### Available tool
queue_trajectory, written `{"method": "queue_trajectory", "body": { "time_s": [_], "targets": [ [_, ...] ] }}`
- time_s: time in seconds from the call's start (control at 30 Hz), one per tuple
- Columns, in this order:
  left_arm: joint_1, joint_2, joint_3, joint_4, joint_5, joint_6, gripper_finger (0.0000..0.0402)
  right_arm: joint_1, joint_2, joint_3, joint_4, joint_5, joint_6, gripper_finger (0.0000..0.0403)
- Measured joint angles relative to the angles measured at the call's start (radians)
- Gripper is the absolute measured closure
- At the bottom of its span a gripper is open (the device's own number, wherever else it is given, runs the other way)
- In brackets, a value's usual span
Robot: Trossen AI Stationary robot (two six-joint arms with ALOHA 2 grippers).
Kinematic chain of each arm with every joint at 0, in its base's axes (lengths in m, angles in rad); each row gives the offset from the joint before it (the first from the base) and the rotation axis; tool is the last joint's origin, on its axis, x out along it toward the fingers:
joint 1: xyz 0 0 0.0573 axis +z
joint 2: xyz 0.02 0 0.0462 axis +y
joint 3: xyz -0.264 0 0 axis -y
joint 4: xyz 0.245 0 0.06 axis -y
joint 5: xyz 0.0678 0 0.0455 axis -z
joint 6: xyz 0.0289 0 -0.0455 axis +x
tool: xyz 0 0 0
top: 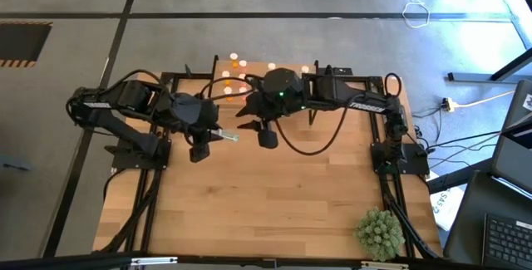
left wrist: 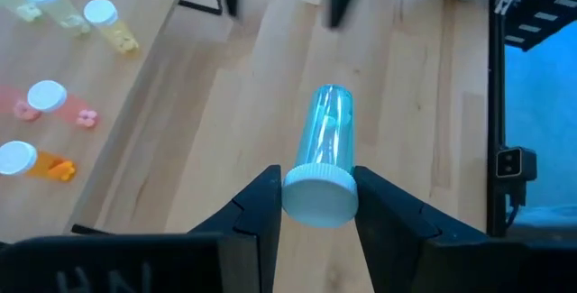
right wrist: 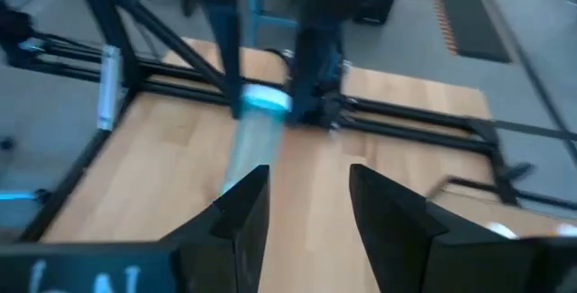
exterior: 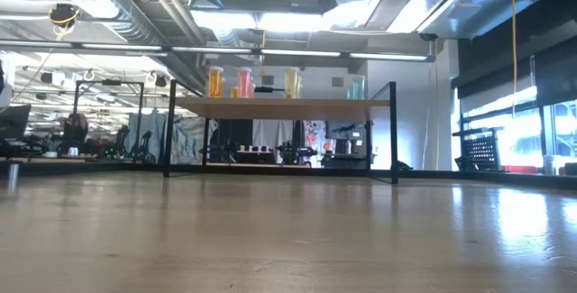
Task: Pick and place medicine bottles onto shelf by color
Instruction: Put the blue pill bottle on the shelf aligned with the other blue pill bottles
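Observation:
A pale blue-green medicine bottle (left wrist: 328, 131) with a white cap hangs above the table's middle, with my left gripper (left wrist: 317, 205) shut on it; the high view shows it (top: 228, 137) sticking out toward the right arm. My right gripper (right wrist: 306, 198) stands open just beyond the bottle's free end (right wrist: 242, 153), nothing between its fingers. The shelf (exterior: 279, 104) stands at the table's far edge on thin black legs. On top of it stand orange (exterior: 215, 82), pink (exterior: 244, 82), yellow (exterior: 292, 83) and pale green (exterior: 357, 86) bottles. My left gripper pinches the bottle's white cap (left wrist: 318, 185) between its two fingers, one on each side. The fingers slant downward from the table's left side. The bottle's body points away along the fingers, slanting downward and lifted clear of the table.
A spiky green plant ball (top: 381, 233) sits at the table's near right corner. The wide wooden tabletop (top: 266, 195) stretches on the near side of both grippers. Black frame rails (top: 158, 179) run along the table's left and right edges.

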Motion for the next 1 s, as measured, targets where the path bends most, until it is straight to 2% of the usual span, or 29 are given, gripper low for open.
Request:
{"method": "queue_trajectory", "body": {
  "time_s": [0.1,0.37,1.0],
  "targets": [
    [0.001,0.000,0.000,0.000,-0.002,0.000,0.0289,0.000,0.009,0.001,0.014,-0.047,0.009,0.0245],
    [0.001,0.010,-0.001,0.000,-0.043,0.025,0.0289,0.000,0.037,0.001,0.026,-0.076,0.048,0.0245],
    [0.002,0.063,-0.001,0.000,-0.054,0.055,0.0289,0.001,0.076,0.001,0.023,-0.081,0.106,0.0245]
  ]
}}
